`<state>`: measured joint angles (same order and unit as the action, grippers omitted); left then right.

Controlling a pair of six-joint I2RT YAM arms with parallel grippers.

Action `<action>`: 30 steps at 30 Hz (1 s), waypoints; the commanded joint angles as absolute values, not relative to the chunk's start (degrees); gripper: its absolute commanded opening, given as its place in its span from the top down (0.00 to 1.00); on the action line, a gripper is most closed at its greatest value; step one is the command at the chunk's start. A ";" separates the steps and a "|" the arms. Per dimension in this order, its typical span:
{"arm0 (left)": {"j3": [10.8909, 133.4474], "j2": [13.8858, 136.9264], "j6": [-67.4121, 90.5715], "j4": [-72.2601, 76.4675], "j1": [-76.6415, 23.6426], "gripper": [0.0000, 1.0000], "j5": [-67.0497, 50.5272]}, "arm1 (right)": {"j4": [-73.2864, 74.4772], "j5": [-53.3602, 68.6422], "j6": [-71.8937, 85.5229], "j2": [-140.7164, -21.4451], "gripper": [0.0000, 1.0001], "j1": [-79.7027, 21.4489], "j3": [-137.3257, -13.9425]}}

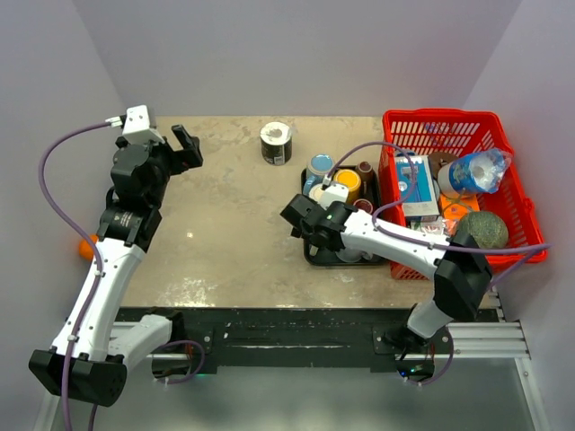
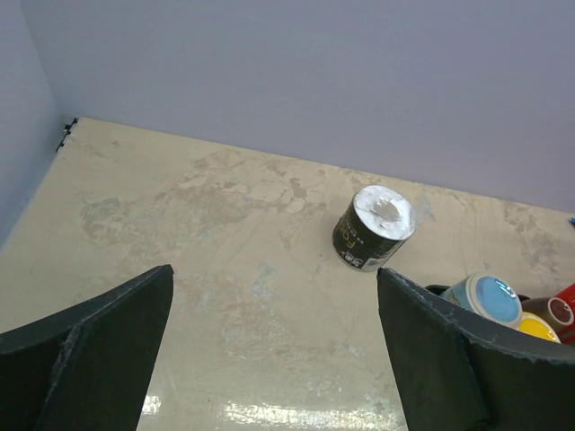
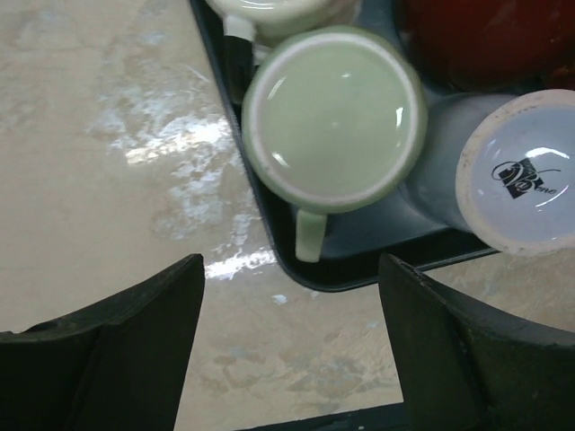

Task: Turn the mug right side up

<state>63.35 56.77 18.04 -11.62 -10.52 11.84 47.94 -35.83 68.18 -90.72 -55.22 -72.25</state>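
Right gripper (image 3: 292, 265) mostly open, empty, above mug (image 3: 332, 117), base up. You descend centred on mug's handle, jaws clear of cup (image 3: 526, 171) beside mug.

At the left of the right wrist view we see the table (image 3: 108, 162) as a beige, stone-patterned top, smooth and glossy, with bright glare patches. The tray (image 3: 269, 242) looks like smooth black plastic with a soft sheen. The green mug (image 3: 332, 117) is shiny glazed ceramic, and its base ring is paler. The right gripper (image 3: 292, 305) has matt black fingers (image 3: 108, 350), faintly grainy. At the upper right of the top view, the basket (image 1: 440, 116) is glossy red plastic lattice.
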 commanded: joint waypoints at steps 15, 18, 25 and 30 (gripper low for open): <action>63.11 56.16 15.91 -9.32 -10.28 0.01 13.54 | 43.06 -37.35 71.36 -99.40 0.68 -52.29 -70.48; 63.02 56.25 15.82 -9.23 -10.28 0.01 12.92 | 44.47 -37.53 72.33 -100.90 0.70 -52.29 -70.67; 62.49 55.99 15.91 -9.32 -10.28 0.01 12.83 | 45.09 -37.62 73.74 -101.69 0.59 -51.59 -70.23; 62.49 56.08 15.91 -9.32 -10.28 0.01 12.92 | 45.44 -38.32 74.18 -101.34 0.75 -51.42 -70.31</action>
<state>62.87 56.77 16.78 -11.53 -10.52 12.19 44.77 -33.76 71.46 -102.04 -52.03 -69.84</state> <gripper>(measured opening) 0.992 0.307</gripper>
